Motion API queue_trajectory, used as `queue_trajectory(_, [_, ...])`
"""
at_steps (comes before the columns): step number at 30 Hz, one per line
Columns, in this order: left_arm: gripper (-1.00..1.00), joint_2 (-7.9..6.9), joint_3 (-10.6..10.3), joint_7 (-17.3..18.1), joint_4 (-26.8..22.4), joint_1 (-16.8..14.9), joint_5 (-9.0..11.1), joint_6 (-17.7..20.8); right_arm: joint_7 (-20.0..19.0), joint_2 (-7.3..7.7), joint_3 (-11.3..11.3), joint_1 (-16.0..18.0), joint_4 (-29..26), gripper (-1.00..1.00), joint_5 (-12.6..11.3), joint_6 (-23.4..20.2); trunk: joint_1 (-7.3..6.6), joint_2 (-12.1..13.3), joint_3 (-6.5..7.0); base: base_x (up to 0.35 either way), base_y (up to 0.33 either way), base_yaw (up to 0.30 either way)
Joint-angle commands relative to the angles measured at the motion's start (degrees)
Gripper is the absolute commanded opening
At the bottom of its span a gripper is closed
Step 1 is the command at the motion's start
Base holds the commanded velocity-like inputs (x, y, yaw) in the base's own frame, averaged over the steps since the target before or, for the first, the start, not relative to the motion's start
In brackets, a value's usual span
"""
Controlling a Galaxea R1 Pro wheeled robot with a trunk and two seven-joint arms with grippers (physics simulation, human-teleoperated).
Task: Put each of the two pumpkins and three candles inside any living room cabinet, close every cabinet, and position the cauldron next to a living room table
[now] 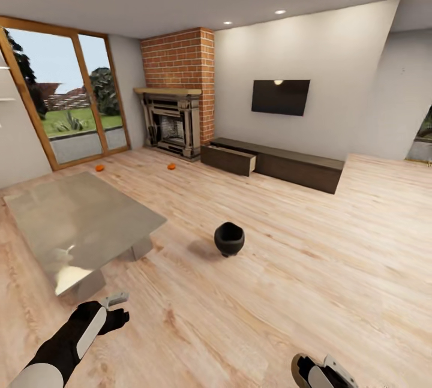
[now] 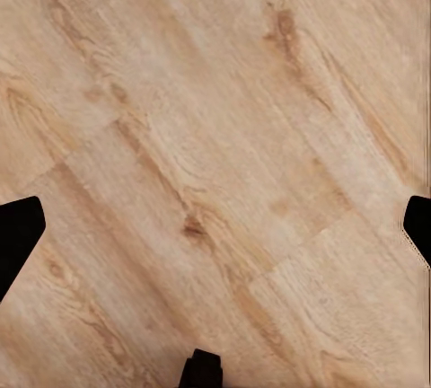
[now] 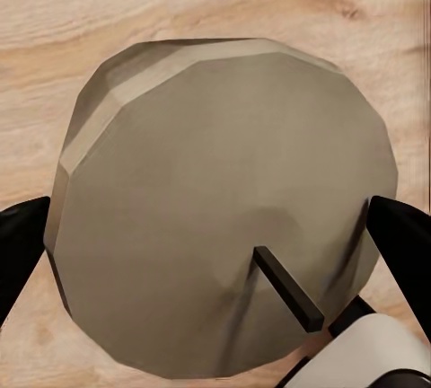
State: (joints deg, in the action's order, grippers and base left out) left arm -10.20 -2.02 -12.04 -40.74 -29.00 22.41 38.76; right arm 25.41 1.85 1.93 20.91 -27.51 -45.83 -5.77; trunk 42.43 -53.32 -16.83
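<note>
Two pumpkins (image 1: 99, 167) (image 1: 171, 166) are seen on the wood floor (image 1: 288, 292) far from the robot, well apart from each other: one near the glass door (image 1: 66, 106), the other just in front of the fireplace (image 1: 173, 123). The cauldron (image 1: 229, 238) stands upright on the floor in mid-room, near the corner of the table (image 1: 78, 220) but apart from it; its dark mouth faces up. The table, a glossy grey surface, is at the head view's left. The cabinet (image 1: 282, 163) runs along the far wall under the TV (image 1: 280, 96); its drawer (image 1: 229, 159) at the fireplace end is pulled out, the rest appear shut, though at this distance that is hard to confirm. Only one candle can be made out, in the R gripper.

L arm is held low at the view's lower left, its gripper (image 1: 115, 311) over bare floor. In the L wrist view the black fingertips (image 2: 18, 231) are seen wide apart at the frame's edges w/ only floorboards between, so the gripper is spread and holds nothing.

R gripper (image 1: 324, 371) is at the bottom edge of the head view. In the R wrist view its fingertips (image 3: 404, 235) are likewise parted, but a candle is held; between them it shows as a round grey-beige disc (image 3: 224, 199) with a black wick, seen from above, over the floor.
</note>
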Motion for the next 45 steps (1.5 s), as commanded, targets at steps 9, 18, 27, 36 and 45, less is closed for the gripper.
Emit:
queue_trajectory(9, [1.0, 0.0, 0.0, -0.08, 0.0, 0.0, 0.0, 0.0, -0.1, 0.0, 0.01, 0.01, 0.17, -1.0, 0.03, 0.23, 0.0, 0.0, 0.0, 0.265, -0.03, -0.288])
queue_trajectory(18, [1.0, 0.02, -0.06, -0.16, 0.04, 0.0, 0.0, -0.07, -0.1, 0.0, 0.01, 0.01, 0.17, -1.0, 0.11, 0.23, 0.0, 0.0, -0.08, 0.31, -0.096, -0.284])
queue_trajectory(27, [1.0, 0.0, -0.09, -0.17, 0.02, 0.0, 0.0, -0.09, -0.1, 0.0, 0.01, 0.01, 0.17, -1.0, 0.06, 0.23, 0.0, 0.0, -0.34, 0.311, -0.098, -0.274])
queue_trajectory(36, [1.0, 0.0, -0.09, -0.11, 0.02, 0.0, 0.0, -0.09, -0.1, 0.0, 0.01, 0.01, 0.17, -1.0, 0.03, 0.23, 0.0, 0.0, -0.4, 0.312, -0.013, -0.277])
queue_trajectory(45, [1.0, 0.0, -0.09, -0.16, 0.01, 0.0, 0.0, -0.09, -0.1, -0.08, 0.01, 0.01, 0.17, -1.0, 0.03, 0.23, 0.0, 0.0, -0.4, 0.315, 0.0, -0.278])
